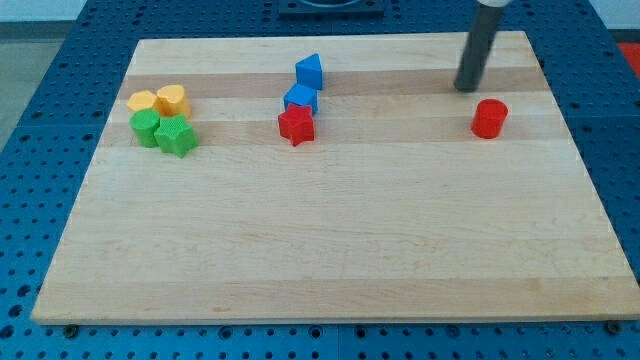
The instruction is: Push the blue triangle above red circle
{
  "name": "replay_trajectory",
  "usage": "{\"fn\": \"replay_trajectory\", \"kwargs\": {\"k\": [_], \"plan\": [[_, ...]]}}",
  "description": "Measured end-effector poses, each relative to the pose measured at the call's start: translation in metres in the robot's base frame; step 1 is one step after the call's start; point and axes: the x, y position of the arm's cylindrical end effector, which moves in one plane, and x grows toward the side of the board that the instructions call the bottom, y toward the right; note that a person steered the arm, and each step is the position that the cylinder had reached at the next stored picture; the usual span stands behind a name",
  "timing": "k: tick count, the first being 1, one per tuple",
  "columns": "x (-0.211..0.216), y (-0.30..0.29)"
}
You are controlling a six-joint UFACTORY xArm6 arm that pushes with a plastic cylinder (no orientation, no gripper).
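Observation:
The blue triangle stands on the wooden board at the view's top, left of centre. The red circle stands at the view's right. My tip touches the board just above and slightly left of the red circle, a small gap apart from it, and far to the right of the blue triangle.
A blue block and a red star sit just below the blue triangle. At the view's left, two yellow blocks and two green blocks are bunched together. The board's top edge is close above my tip.

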Motion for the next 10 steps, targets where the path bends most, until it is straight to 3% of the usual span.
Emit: {"fn": "replay_trajectory", "kwargs": {"k": [3,5,6,8,10], "plan": [[-0.089,-0.118],[-0.103,-0.195],[-0.099,-0.219],[-0.038,-0.221],[0.02,-0.181]]}}
